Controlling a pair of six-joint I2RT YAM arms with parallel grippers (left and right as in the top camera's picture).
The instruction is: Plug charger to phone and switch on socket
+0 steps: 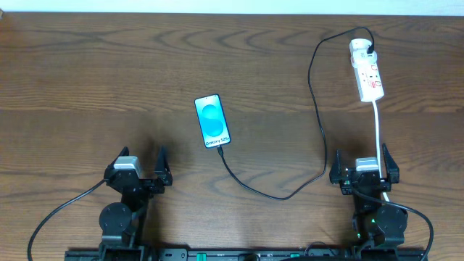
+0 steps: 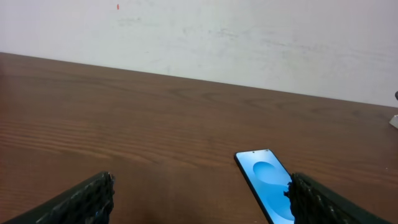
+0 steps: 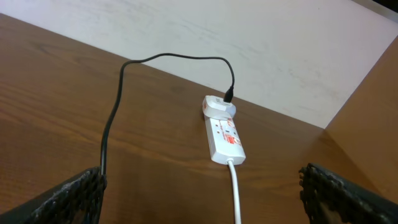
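1. Both arms sit folded low at the table's [image 1: 72,87] near edge, one on each side, wrists pointing toward the far edge.
2. The left gripper [image 1: 141,155] stands wide open, holding and touching nothing.
3. The right gripper [image 1: 361,154] is spread wide and empty; the socket's white cord [image 1: 378,127] runs toward it.
4. The phone [image 1: 213,121] lies screen-up mid-table, ahead and right of the left gripper.
5. The charger [image 1: 319,109] loops from the phone's near short edge to the far end of the socket [image 1: 366,72], which lies far right.
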